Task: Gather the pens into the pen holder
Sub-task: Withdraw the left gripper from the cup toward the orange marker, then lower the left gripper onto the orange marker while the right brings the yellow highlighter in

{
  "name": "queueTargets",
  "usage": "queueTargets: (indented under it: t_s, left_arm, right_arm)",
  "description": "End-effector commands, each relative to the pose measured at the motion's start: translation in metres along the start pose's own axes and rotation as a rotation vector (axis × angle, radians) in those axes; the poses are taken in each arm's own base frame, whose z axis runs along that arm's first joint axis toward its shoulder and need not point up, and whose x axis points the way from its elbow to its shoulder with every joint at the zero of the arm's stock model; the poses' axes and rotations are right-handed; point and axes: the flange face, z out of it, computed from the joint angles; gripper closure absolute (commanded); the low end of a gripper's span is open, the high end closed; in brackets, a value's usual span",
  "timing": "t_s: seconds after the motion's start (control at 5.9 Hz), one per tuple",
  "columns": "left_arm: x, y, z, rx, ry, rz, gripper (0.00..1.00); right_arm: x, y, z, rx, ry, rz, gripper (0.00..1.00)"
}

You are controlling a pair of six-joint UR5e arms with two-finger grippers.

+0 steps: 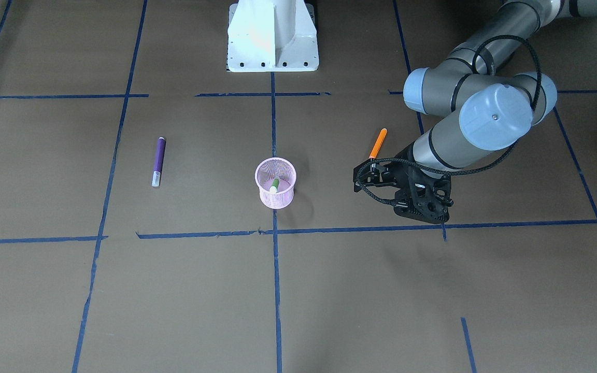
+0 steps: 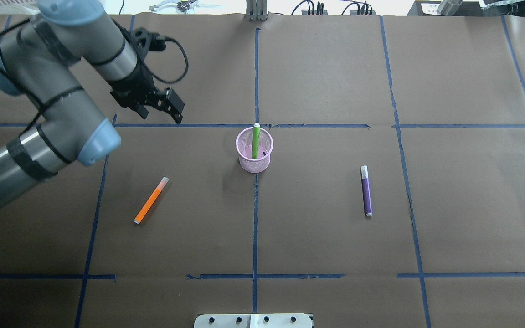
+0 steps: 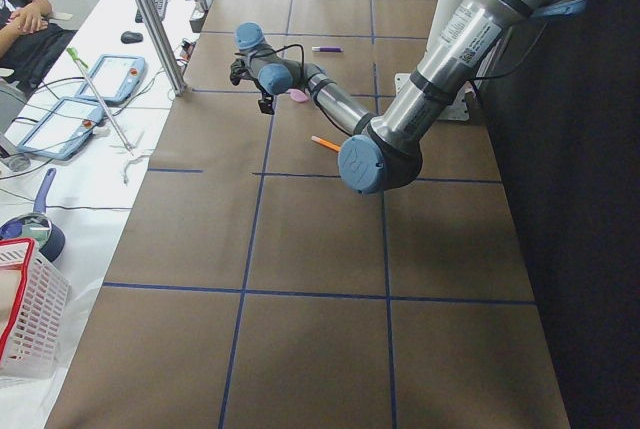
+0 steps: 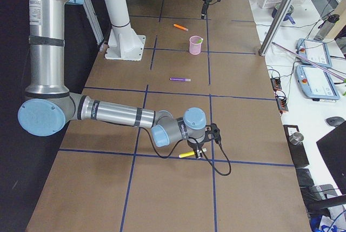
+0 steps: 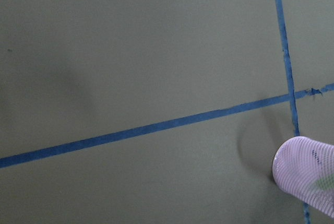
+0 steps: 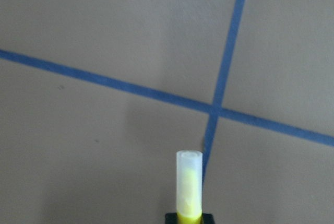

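Note:
The pink mesh pen holder [image 2: 253,165] [image 1: 275,196] stands at the table's middle, and a green pen [image 2: 256,141] [image 1: 274,184] leans inside it. An orange pen [image 2: 151,200] [image 1: 378,143] lies flat to its left in the overhead view, a purple pen [image 2: 366,191] [image 1: 158,160] to its right. My left gripper [image 2: 160,110] hovers beyond the orange pen, open and with nothing in it. The left wrist view catches only the holder's edge [image 5: 305,179]. Far off to my right, my right gripper [image 4: 201,152] [image 6: 189,217] is shut on a yellow pen [image 6: 188,185] [image 4: 187,155] just above the paper.
Brown paper with a blue tape grid [image 2: 255,228] covers the table. The white robot base [image 1: 272,41] sits at the near middle edge. Beyond the table's far side are a metal post [image 4: 281,10], tablets [image 4: 316,80] and a white basket [image 3: 25,314]. A person [image 3: 25,19] sits there.

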Motion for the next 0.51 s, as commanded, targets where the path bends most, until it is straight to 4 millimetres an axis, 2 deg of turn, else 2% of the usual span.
queueTargets:
  t_s: [0.0,0.17,0.34]
  left_arm:
    - [0.01,0.054,0.024,0.024,-0.096,0.193,0.0]
    - [0.011,0.06,0.016,0.021,-0.105,0.298,0.0]
    - [0.022,0.067,0.016,0.032,-0.111,0.34,0.0]
  right_arm:
    - [-0.076,-0.062,-0.062,0.108,-0.032,-0.048,1.0]
    - [-0.123,-0.091,-0.078,0.133,-0.05,-0.099,1.0]
    - [-0.16,-0.111,-0.082,0.153,-0.067,-0.103,1.0]
